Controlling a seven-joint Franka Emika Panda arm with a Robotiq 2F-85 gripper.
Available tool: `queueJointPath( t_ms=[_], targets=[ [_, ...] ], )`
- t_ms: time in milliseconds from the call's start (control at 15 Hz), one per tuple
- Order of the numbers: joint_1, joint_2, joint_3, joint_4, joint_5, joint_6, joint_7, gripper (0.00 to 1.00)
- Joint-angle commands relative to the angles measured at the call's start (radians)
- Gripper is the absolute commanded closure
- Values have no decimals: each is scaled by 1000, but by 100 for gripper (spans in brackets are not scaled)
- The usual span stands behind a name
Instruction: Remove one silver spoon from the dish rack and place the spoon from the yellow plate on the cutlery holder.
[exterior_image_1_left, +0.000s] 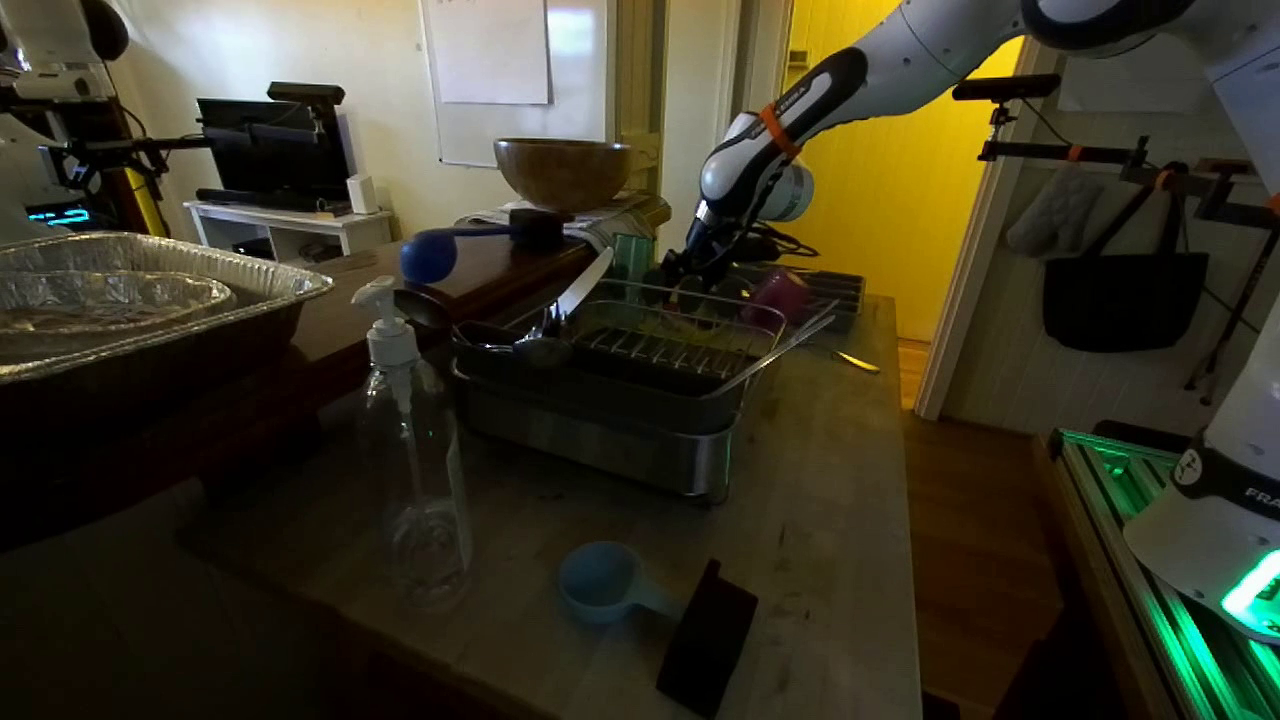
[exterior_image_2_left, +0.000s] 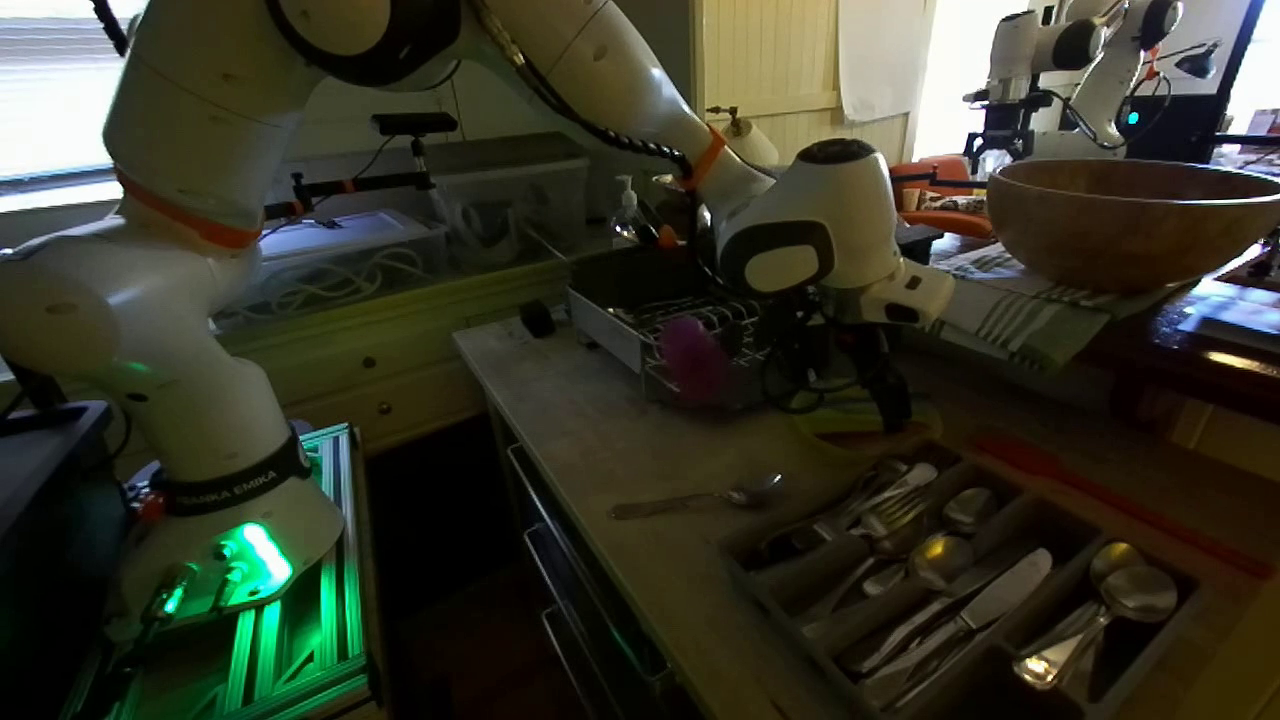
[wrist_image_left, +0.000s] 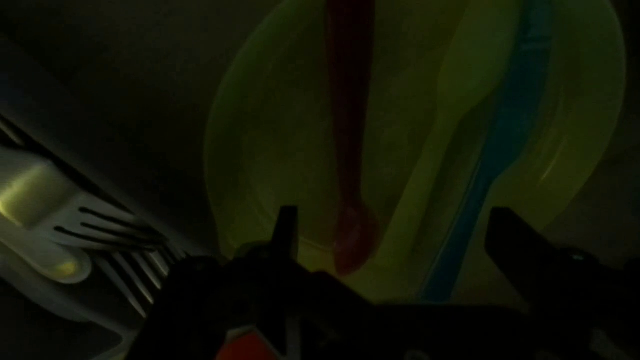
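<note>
Grey cutlery holder fills the lower right of an exterior view, metal spoons, forks and knives lying in its compartments. At that frame's lower left, a black band on the arm's base reads FRANKA EMIKA; the right edge of an exterior view cuts that band to FRA. Centre, one silver spoon lies on the counter, near the holder's left corner. Just behind, the gripper hangs over the yellow plate; the wrist view has its fingers wide apart, gripping nothing, above a red spoon, a yellow spoon and a blue utensil on that plate. Past them stands the dish rack, partly blocked by a pink cup and the arm's wrist, with a clear pump bottle behind it. Beyond, toward the upper right, a wooden bowl sits on a striped cloth, and another robot arm rises farther back.
</note>
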Motion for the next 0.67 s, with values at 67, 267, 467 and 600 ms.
queueJointPath(
  t_ms=[67,267,467,600],
  targets=[
    [-28,-11,22,-31,21,14,-37,6],
    [-29,-13,27,-43,22,17,-43,11],
    [-30,-17,31,-56,24,18,-45,11],
    [-33,-24,31,-68,27,19,-45,12]
  ],
)
